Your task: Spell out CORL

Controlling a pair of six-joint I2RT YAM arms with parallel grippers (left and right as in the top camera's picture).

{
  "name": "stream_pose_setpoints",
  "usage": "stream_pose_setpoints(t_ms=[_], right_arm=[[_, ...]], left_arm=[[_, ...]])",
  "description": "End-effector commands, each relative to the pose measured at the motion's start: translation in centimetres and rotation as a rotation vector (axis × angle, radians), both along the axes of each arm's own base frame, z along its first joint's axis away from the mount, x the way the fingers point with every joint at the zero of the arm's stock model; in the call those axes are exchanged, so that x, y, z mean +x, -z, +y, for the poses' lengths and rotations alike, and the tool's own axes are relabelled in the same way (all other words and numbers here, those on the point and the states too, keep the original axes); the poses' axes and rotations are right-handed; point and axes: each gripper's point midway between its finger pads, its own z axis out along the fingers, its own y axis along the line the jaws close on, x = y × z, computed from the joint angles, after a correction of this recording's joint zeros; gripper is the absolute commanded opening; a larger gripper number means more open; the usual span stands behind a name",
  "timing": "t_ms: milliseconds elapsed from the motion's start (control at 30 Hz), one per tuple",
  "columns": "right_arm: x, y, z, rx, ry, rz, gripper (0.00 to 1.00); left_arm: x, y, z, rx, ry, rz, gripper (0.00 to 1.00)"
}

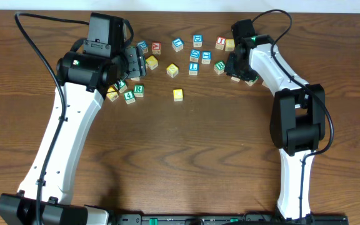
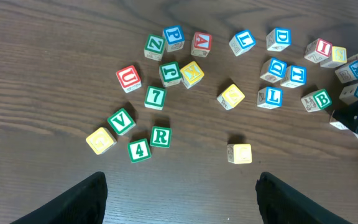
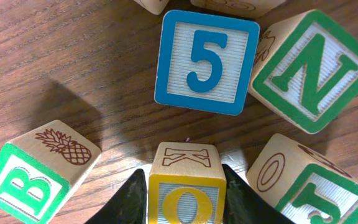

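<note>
Wooden alphabet cubes lie scattered over the dark bench (image 1: 186,156), mostly toward its far edge. We see the right fingers (image 3: 137,208) pressed against both sides of the yellow O cube (image 3: 187,196), pinching it at the right end of the scatter. It rests on the bench. A blue 5 cube (image 3: 206,61) sits just beyond it, with a green N cube (image 3: 306,68) and a green B cube (image 3: 33,180) off to either side, apart from it. The left fingers (image 2: 82,202) are spread wide with nothing between them, above the left part of the scatter. There we find the green R cube (image 2: 160,137) just beside a green 4 cube (image 2: 139,150). The blue L cube (image 2: 270,97) lies nearer the middle. One yellow-faced cube (image 2: 239,153) stands alone, closer to the near edge than the rest.
</note>
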Motion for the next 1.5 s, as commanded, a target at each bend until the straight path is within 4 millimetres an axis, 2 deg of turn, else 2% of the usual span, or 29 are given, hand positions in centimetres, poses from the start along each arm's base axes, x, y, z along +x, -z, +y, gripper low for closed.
stream_pose_setpoints(t_ms=[0, 267, 433, 600, 700, 800, 833, 967, 1233, 1467], right_arm=[[-0.2, 0.9, -0.3, -0.015, -0.043, 0.02, 0.33], [-1.6, 0.9, 2.4, 0.101, -0.25, 0.071, 0.31], [-2.6, 1.0, 3.6, 0.107, -0.294, 0.1, 0.32], [-3.7, 1.1, 5.8, 0.097, -0.366, 0.118, 0.31], [-4.1, 1.1, 6.5, 0.086, -0.415, 0.122, 0.32], [-4.1, 1.2, 6.2, 0.028, -0.388, 0.119, 0.33], [-3.9, 1.2, 5.7, 0.008, -0.33, 0.117, 0.41], [-3.6, 1.2, 4.9, 0.021, -0.215, 0.116, 0.5], [-2.9, 1.2, 2.2, 0.031, -0.13, 0.117, 0.51], [-1.7, 1.1, 1.7, 0.039, -0.112, 0.077, 0.53]], left_arm=[[0.0, -0.8, 0.2, 0.012, 0.003, -0.022, 0.75], [0.0, -0.8, 0.2, 0.003, -0.01, -0.021, 0.76], [0.0, -0.8, 0.2, -0.004, -0.019, -0.02, 0.76], [0.0, -0.8, 0.2, -0.003, -0.018, -0.02, 0.76], [0.0, -0.8, 0.2, -0.003, -0.018, -0.02, 0.75], [0.0, -0.8, 0.2, -0.003, -0.018, -0.02, 0.76], [0.0, -0.8, 0.2, -0.003, -0.018, -0.02, 0.76], [0.0, -0.8, 0.2, -0.004, -0.018, -0.02, 0.76], [0.0, -0.8, 0.2, -0.004, -0.018, -0.021, 0.76], [0.1, -0.9, 0.2, -0.004, -0.018, -0.022, 0.76]])
